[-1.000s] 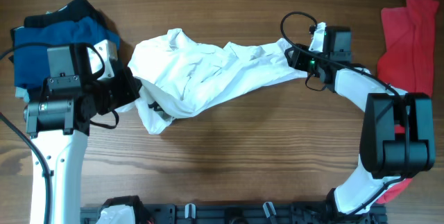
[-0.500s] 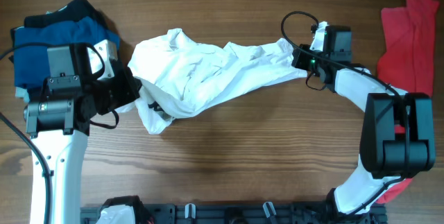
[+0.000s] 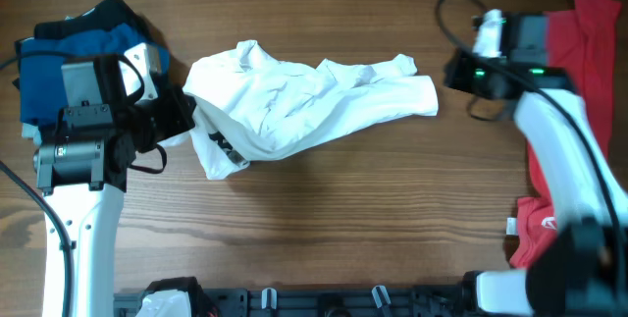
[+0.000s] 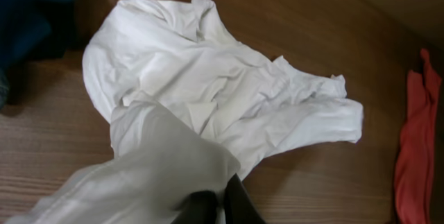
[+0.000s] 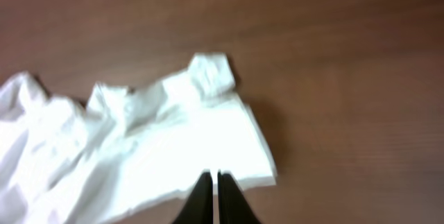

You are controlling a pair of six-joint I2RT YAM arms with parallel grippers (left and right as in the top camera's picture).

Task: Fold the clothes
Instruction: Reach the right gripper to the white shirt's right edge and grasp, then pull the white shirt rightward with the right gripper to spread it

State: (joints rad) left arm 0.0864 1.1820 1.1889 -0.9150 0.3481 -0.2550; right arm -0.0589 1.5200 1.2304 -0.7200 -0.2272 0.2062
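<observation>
The large white T-shirt (image 3: pixel 304 106) lies crumpled across the middle of the table, with some black print showing at its left end (image 3: pixel 221 145). My left gripper (image 3: pixel 186 121) is shut on the shirt's left edge. In the left wrist view the cloth (image 4: pixel 208 99) drapes over the gripper (image 4: pixel 216 207). My right gripper (image 3: pixel 453 70) is just right of the shirt's right end and apart from it. In the right wrist view the gripper (image 5: pixel 212 182) is shut and empty over the shirt's edge (image 5: pixel 173 148). The red T-shirt (image 3: pixel 579 52) lies at the far right.
A pile of blue and dark clothes (image 3: pixel 59 62) sits at the far left, behind the left arm. More red cloth (image 3: pixel 535 234) lies by the right arm's base. The red shirt also shows at the right edge of the left wrist view (image 4: pixel 413 148).
My right gripper let go of the shirt's right end and drew back to the right. That end now lies flat. The left gripper pulled its edge slightly up.
</observation>
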